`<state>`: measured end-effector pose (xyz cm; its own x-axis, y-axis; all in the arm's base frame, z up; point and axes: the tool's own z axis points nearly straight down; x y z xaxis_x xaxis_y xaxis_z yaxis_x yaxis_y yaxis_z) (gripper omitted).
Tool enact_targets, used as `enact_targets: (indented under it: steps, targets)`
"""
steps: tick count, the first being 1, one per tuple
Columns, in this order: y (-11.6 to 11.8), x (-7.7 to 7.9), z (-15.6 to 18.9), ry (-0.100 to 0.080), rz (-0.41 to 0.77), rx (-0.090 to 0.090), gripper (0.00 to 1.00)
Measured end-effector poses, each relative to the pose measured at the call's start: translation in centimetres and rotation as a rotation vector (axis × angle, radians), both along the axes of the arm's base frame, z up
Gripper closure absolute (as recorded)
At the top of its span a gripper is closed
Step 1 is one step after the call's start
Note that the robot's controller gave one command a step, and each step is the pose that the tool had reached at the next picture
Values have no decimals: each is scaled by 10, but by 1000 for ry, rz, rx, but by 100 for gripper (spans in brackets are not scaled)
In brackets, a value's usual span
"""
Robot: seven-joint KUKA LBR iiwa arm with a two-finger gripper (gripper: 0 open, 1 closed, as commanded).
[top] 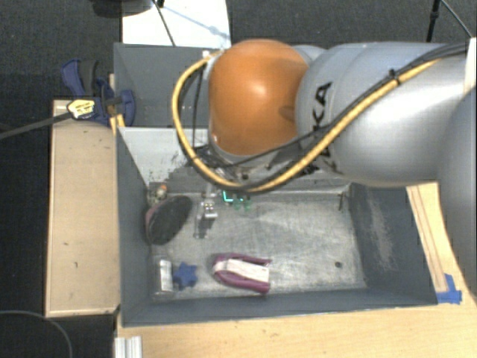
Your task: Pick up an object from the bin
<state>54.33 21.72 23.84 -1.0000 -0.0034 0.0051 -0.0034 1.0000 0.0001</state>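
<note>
Several small things lie along the left and lower parts of the grey bin (387, 230), all apart from one another rather than heaped. The arm (395, 110) comes in from the right of the frame, its orange cover (257, 95) sitting over the upper middle of the bin, with a yellow cable (186, 88) looped round it. Below the cover the gripper (205, 216) hangs low in the left-centre of the bin, just beside a dark oval pad (168, 219) that lies on the floor to its left. Whether the two touch cannot be told, and whether the gripper is open or closed cannot be told either; nothing can be seen held in it.

A small metal bit (156, 192) sits near the pad's upper end, by the left wall. In the lower left corner stands a clear little block (164, 273) with a blue piece (185, 275) right next to it. A purple and white packet (242, 272) lies further right along the lower wall, well below the gripper.
</note>
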Motion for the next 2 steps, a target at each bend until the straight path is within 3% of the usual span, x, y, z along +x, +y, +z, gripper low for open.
enact_targets:
  steps: [1, 2]
  targets:
    - [21, 16, -165, -6, -4, -3, 0]
    - [21, 17, -162, -8, -15, -1, 100]
